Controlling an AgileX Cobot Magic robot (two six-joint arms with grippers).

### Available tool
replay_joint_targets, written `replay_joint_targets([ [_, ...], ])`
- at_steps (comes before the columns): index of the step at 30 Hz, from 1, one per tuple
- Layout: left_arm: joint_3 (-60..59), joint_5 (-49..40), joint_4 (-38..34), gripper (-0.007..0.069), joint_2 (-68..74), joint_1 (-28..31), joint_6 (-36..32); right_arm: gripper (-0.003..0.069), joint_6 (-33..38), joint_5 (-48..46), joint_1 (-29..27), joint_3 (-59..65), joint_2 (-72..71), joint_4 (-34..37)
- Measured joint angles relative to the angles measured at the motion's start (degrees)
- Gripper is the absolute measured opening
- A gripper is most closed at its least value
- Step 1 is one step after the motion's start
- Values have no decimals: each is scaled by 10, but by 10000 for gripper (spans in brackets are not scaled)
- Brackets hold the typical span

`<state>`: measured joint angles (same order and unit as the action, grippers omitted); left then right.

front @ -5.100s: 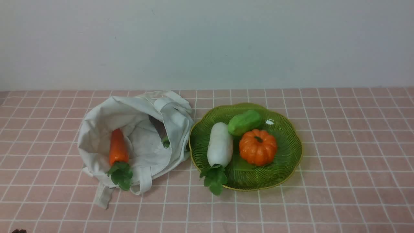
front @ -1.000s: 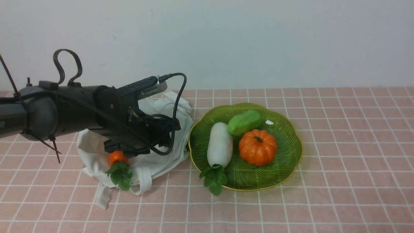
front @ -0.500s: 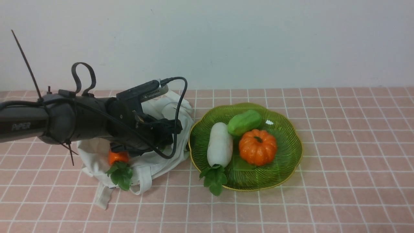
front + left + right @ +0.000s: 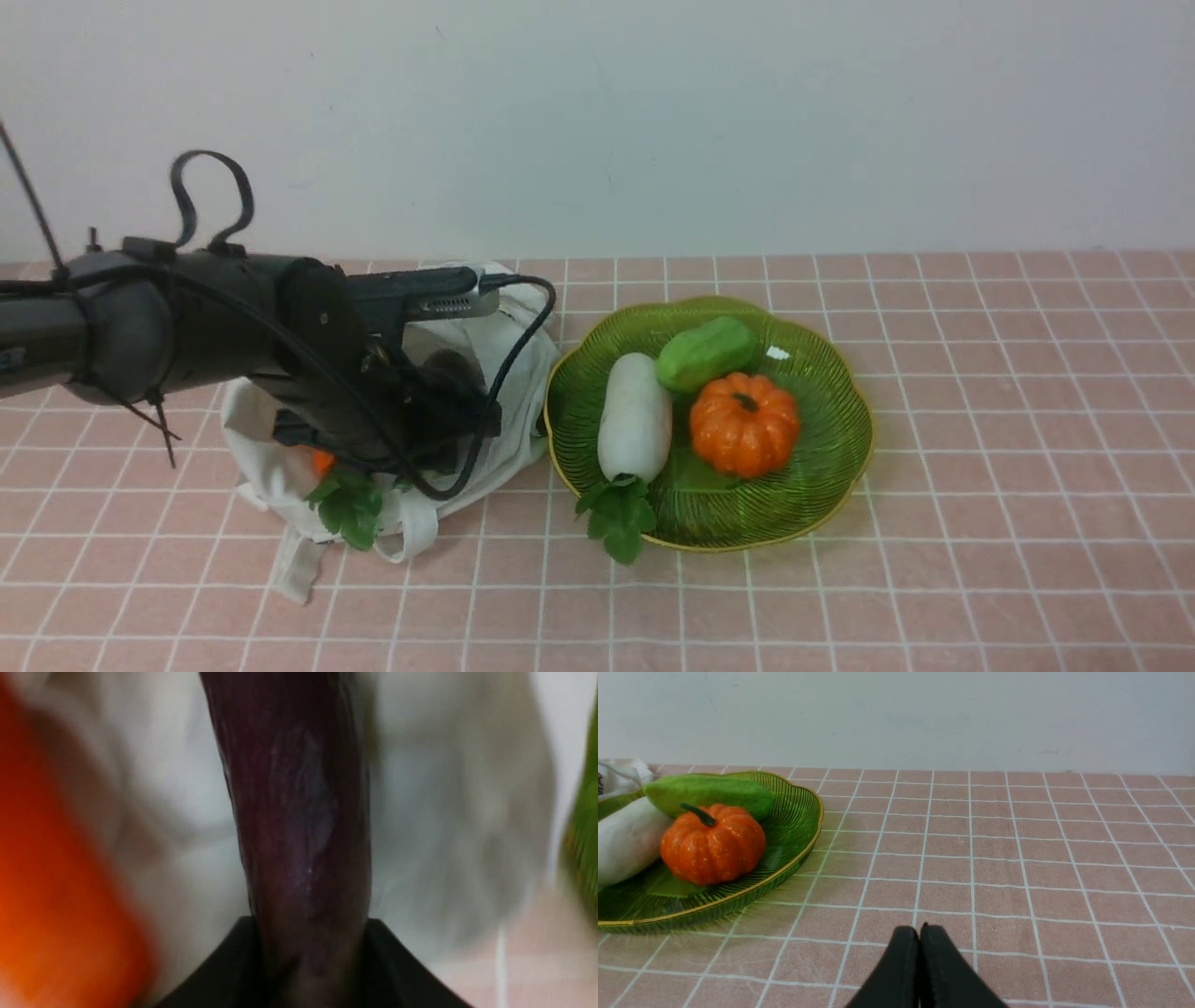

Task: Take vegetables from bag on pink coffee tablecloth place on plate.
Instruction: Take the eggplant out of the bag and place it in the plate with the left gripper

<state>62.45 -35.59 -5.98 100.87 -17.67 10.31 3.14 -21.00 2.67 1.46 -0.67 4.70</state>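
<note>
Eggplant (image 4: 299, 812) is sitting clamped in left jaws inside bag (image 4: 525, 411); lifting straight up is looking best, clearing carrot (image 4: 42, 882). Right jaws are resting together.

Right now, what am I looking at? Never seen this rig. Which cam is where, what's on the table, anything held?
It is a two-armed robot with pincer grippers. The front view looks forward from between the arms; the other two views come from a camera on each wrist. On the pink tablecloth lie a cloth bag and a green plate. The plate holds a white radish, a pumpkin and a green vegetable. The left gripper is down in the bag, its fingers on either side of a dark purple eggplant, apparently gripping it. A carrot lies beside it. The right gripper is shut and empty, over bare cloth.
</note>
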Motion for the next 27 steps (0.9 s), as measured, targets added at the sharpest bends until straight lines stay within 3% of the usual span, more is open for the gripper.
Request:
replay_joint_targets([
  [5, 0, -150, 55, 237, -131, 2, -3, -15, 0, 0, 0, 0, 0, 0],
  [10, 0, -256, 35, 237, -234, -2, -4, -15, 0, 0, 0, 0, 0, 0],
  [12, 0, -257, 16, 237, -247, -7, -8, -15, 0, 0, 0, 0, 0, 0],
  [16, 0, -197, -92, 237, -246, -68, -86, -15, 0, 0, 0, 0, 0, 0],
  [21, 28, -121, -218, 237, -147, -133, -149, -15, 0, 0, 0, 0, 0, 0],
  [27, 143, -108, -236, 237, 13, -150, -174, -15, 0, 0, 0, 0, 0, 0],
])
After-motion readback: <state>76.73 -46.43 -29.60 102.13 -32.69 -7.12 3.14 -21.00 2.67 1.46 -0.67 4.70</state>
